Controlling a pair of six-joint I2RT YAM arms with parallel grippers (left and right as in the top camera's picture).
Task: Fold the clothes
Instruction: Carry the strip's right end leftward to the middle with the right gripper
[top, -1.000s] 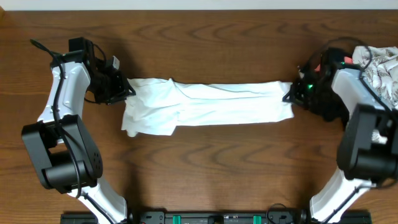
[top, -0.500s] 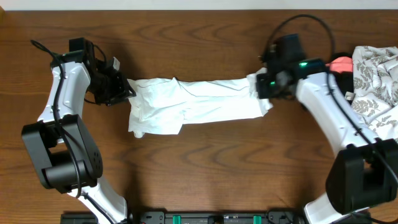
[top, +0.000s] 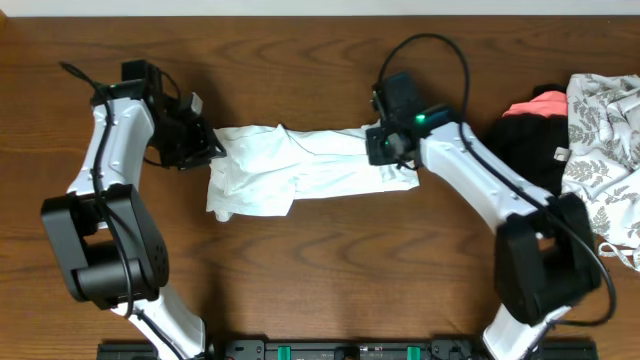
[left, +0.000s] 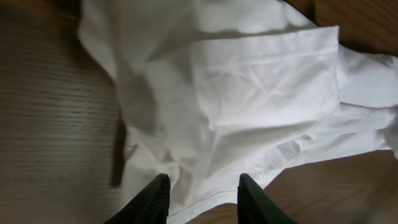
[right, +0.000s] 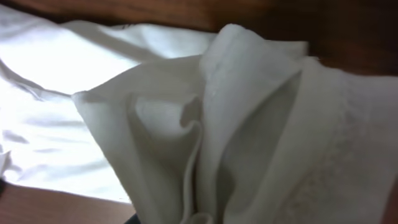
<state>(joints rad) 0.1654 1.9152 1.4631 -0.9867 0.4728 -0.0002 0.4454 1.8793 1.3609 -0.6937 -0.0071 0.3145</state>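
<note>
Broadly, dark wood-grain worktop (top: 320, 290) under everything. Reaching in from the near edge, two white-and-black arms: left arm (top: 100, 160) bent along the left side, right arm (top: 490, 190) stretched diagonally towards the middle. Lying across the centre as a long crumpled band, white T-shirt (top: 290, 170), with the left portion wider and flat on the wood and the right end bunched and raised. At the far right edge, well apart from it, a heap of grey-and-white leaf-print cloth (top: 605, 120), with a black garment (top: 525, 135) and a coral-pink piece (top: 540, 100) beside it. Left fingers (top: 212, 150) at the shirt's left end; seen from the left wrist, set apart with the hem between them and a flat sleeve panel beyond. Whether pressing the cloth, cannot tell. Right fingers (top: 378, 148) closed on the shirt's right end, pinching a gathered fold. From the right wrist, thick pleats of white cotton filling the view, the fingers themselves almost hidden.
</note>
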